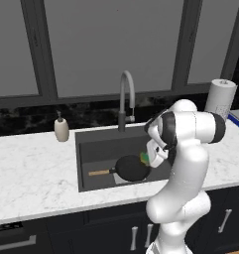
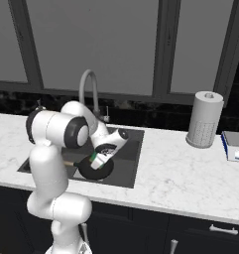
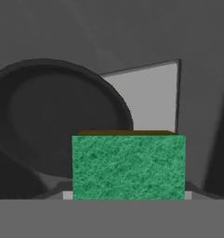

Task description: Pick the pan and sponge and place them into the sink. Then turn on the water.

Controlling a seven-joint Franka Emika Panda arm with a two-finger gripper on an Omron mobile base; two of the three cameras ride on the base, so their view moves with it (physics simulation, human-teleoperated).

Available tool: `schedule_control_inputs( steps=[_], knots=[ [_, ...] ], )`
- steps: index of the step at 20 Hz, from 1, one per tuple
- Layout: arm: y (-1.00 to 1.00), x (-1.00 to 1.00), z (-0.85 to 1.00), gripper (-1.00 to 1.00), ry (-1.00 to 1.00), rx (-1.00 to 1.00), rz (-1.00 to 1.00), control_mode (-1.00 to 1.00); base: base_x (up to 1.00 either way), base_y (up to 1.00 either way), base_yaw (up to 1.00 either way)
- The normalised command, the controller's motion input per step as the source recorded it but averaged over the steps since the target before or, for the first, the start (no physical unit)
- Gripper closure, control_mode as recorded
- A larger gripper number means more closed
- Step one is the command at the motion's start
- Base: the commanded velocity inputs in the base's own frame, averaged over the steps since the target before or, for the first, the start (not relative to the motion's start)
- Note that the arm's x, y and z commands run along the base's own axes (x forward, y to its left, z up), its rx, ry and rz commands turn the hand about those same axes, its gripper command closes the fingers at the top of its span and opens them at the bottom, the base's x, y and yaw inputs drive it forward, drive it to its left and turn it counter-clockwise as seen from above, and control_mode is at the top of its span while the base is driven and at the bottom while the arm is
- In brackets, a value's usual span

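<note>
While the pan [image 1: 132, 167] already lies in the sink [image 1: 91, 144], its wooden handle pointing to the left side of the basin in the left base view, we hold the sponge [image 3: 128, 166] low over the basin, just beside the pan's rim. The gripper [image 2: 97, 159] is closed on the sponge: in the hand view the green face sits square between the finger tips, with a thin yellow-brown edge showing along its top, and in the base views a spot of green shows at the end of the hand. We judge the grip sound, since the sponge sits level and centred.

The arm is folded forward and down so that the hand reaches inside the sink walls; that keeps the drop short and lets the sponge land in the basin, not on the marble counter [image 1: 31, 168]. Beyond the sponge in the hand view we see the dark round pan and the light grey square of the sink floor, so a release here would likely put the sponge on or against the pan.

The faucet [image 1: 126, 96] stands behind the sink with no stream running from it, so the water is not yet on. The soap dispenser [image 1: 61, 129] and paper towel roll [image 2: 204, 119] stand well apart from the work.
</note>
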Motion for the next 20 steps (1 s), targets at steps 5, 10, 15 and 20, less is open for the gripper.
schedule_control_inputs(
  steps=[5, 10, 15, 20],
  knots=[
    [0.09, 0.50, -0.62, 1.00, 0.00, -0.01, 0.00, -1.00, 0.00, 0.00, 0.00],
    [0.15, 0.52, -0.48, 1.00, 0.00, -0.01, 0.00, -1.00, 0.00, 0.00, 0.00],
    [0.05, 0.46, -0.42, 1.00, 0.00, 0.00, 0.00, -1.00, 0.00, 0.00, 0.00],
    [0.07, 0.35, -0.44, 1.00, 0.00, 0.00, 0.00, -1.00, 0.00, 0.00, 0.00]
  ],
)
